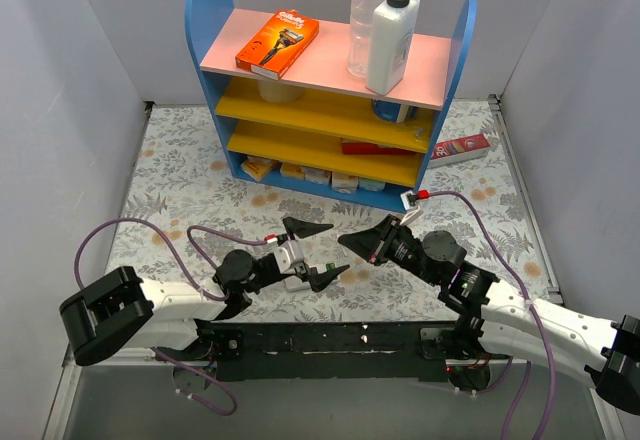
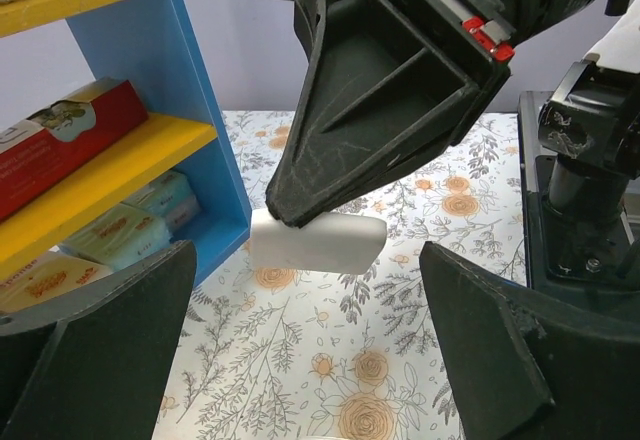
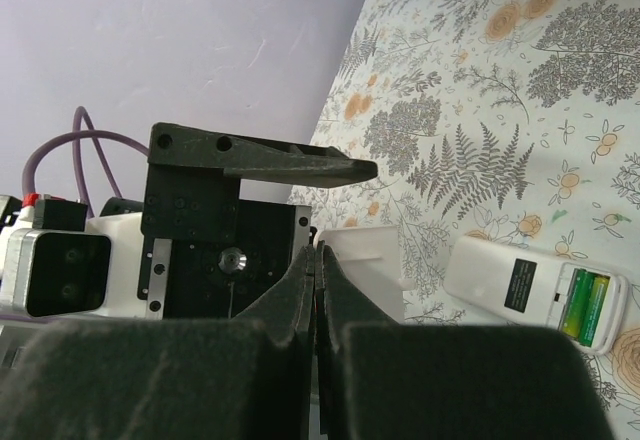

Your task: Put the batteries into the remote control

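White remote (image 3: 533,293), green batteries (image 3: 588,305) inside

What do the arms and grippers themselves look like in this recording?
The left arm and right arm have white shells with black joints. The left gripper and right gripper have black tapered triangular fingers. Purple cables loop from each arm; a red-tipped connector sits at the right wrist.

Arms: left arm (image 1: 175,298) and right arm (image 1: 560,325) are wearing white shells with black joints.
Grippers: left gripper (image 1: 337,248) and right gripper (image 1: 345,241) are showing 2 black wedge fingers each.
Cables: purple cables (image 1: 130,221) are trailing from both wrists.
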### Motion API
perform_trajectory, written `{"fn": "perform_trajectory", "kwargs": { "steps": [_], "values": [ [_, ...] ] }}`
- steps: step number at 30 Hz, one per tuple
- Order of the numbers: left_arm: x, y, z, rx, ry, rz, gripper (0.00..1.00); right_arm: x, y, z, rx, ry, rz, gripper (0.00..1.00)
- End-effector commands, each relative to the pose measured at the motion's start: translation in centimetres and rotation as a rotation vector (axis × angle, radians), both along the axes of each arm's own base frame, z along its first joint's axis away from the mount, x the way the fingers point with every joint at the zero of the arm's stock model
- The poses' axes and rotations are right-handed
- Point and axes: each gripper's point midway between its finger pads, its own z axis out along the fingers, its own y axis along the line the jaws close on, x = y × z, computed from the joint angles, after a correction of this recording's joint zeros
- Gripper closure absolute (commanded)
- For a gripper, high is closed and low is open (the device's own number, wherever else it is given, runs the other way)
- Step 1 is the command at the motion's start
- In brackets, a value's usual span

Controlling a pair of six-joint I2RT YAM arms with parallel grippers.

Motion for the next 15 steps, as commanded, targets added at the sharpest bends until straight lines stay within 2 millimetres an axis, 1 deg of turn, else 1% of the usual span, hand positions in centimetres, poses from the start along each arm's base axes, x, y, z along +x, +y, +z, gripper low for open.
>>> {"fn": "perform_trajectory", "kwargs": {
  "steps": [1, 4, 6, 11, 12, 13, 15],
  "values": [
    [0.48, -0.63, 2.07, -0.058, -0.057, 0.012, 0.06, -0.04, 0.22, 3.57, 0.104, -0.042, 0.009, 0.99],
    [0.71, -0.91, 1.86, -0.058, -0.047, 0.012, 0.08, -0.07, 0.17, 3.52, 0.105, -0.041, 0.009, 0.99],
    [0.76, -0.92, 2.23, -0.074, -0.052, 0.018, 0.10, -0.08, 0.17, 3.50, 0.108, -0.037, 0.009, 0.99],
    [1.04, -0.91, 2.27, -0.082, -0.046, 0.031, 0.13, -0.08, 0.19, 3.39, 0.111, -0.034, 0.009, 0.99],
    [1.05, -0.87, 2.16, -0.081, -0.045, 0.033, 0.14, -0.11, 0.20, 3.40, 0.114, -0.032, 0.011, 0.99],
    [1.10, -0.85, 2.13, -0.080, -0.043, 0.036, 0.18, -0.13, 0.23, 3.40, 0.115, -0.031, 0.012, 0.99],
    [1.16, -0.87, 1.89, -0.076, -0.037, 0.038, 0.21, -0.15, 0.29, 3.38, 0.116, -0.030, 0.015, 0.99]
  ]
}}
